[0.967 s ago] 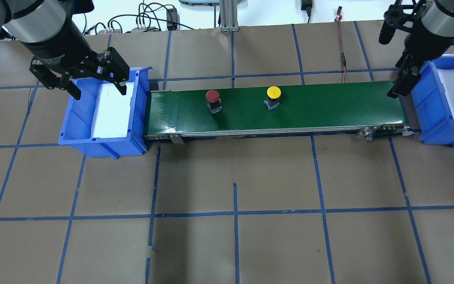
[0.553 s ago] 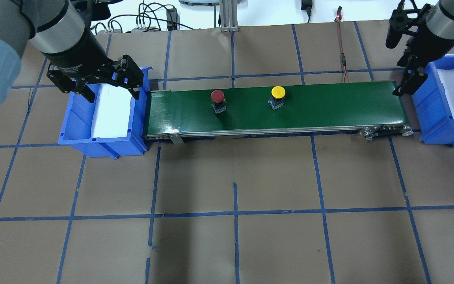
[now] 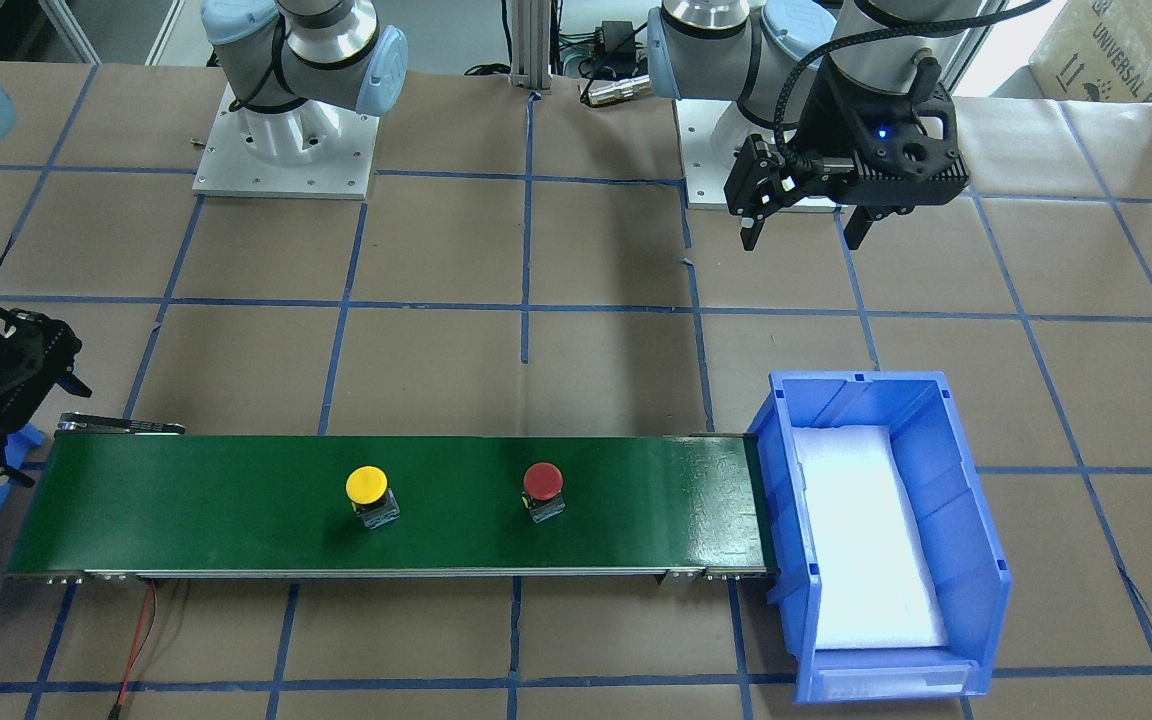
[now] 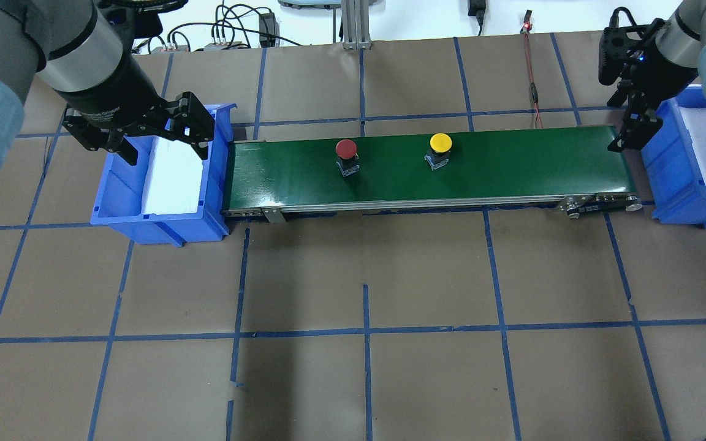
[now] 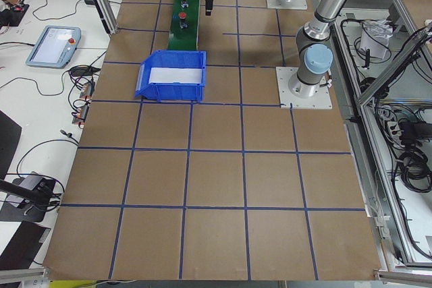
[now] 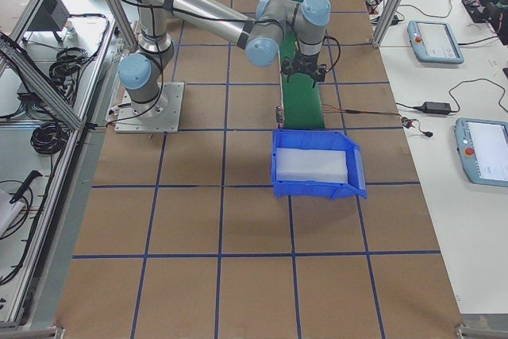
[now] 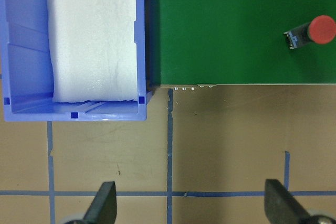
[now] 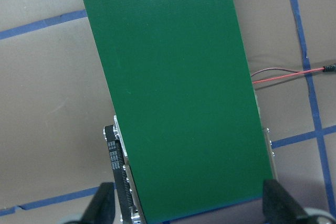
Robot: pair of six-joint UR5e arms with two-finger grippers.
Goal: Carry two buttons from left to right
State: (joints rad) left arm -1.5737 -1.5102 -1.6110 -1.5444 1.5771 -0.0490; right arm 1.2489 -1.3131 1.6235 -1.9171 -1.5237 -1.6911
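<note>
Across the middle of the overhead view lies the green belt (image 4: 512, 165), with the left bin (image 4: 157, 225) and the right bin (image 4: 690, 211) at its ends. The red button (image 4: 347, 157) and the yellow button (image 4: 439, 152) stand upright on it, well apart, likely so that neither arm need cross. At upper left the left gripper (image 4: 166, 153) hangs wide and empty, its part seemingly done. At upper right the right gripper (image 8: 190, 205) hovers spread wide over the belt's end, probably placed to take the yellow button first.

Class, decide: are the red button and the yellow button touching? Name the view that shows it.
Apart. The overhead exterior view shows a stretch of bare green belt between the red button and the yellow button.
</note>
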